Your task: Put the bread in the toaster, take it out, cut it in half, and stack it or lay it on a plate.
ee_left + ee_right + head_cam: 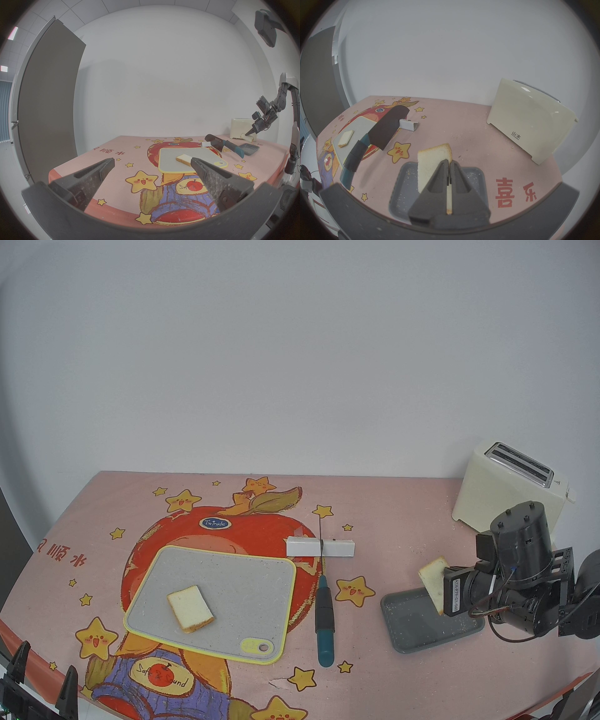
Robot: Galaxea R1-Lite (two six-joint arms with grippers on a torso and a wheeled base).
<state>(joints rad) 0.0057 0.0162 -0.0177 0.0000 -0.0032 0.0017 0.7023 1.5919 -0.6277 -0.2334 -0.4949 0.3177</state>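
Step in hand, as judged: bread to toaster.
Right gripper point(449, 165): clamped on the bread slice point(431, 165), which stands on edge just above the grey tray point(406, 627).
Toaster point(500, 490): cream, slots upward, near, beyond the tray.
You should hold the slice upright, line it with one slot, lower straight, and release only once it is seated. Gripped near one edge, it may swing.
Left gripper point(152, 161): spread, holding nothing, at the bench's near left corner.
Bench point(400, 521): pink cloth, apple cartoon, stars, crumbs by the tray.
Carries: cutting board point(250, 590) with a smaller bread piece point(190, 609); knife point(325, 621), blade set in a white block point(306, 547).
Room: plain white wall point(300, 365); grey panel point(47, 109) beside the bench.
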